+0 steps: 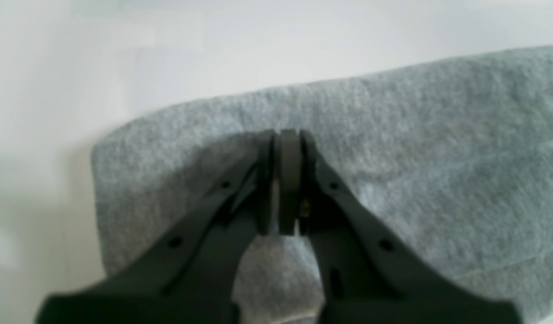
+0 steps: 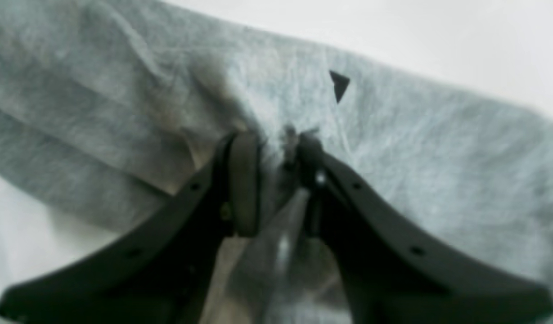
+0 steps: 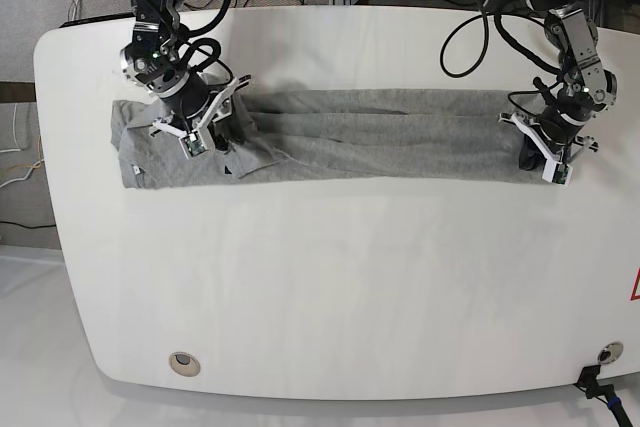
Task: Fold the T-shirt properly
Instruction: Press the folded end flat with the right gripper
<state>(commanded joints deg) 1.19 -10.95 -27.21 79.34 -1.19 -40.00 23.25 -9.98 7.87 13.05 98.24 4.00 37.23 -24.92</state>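
The grey T-shirt [image 3: 380,137] lies stretched into a long, narrow, wrinkled band across the far half of the white table. My right gripper [image 3: 215,132] is at the band's left part in the base view. Its wrist view shows the gripper [image 2: 276,144] shut on a bunched ridge of the T-shirt [image 2: 438,157]. My left gripper [image 3: 545,157] is at the band's right end. In the left wrist view the gripper [image 1: 285,135] has its pads pressed together, with T-shirt [image 1: 438,157] cloth running between the fingers.
The white table [image 3: 330,277] has rounded corners and a round hole [image 3: 183,362] near its front left, another [image 3: 607,352] at front right. Cables [image 3: 480,27] trail over the far edge. A small dark triangular mark [image 2: 338,84] shows on the cloth.
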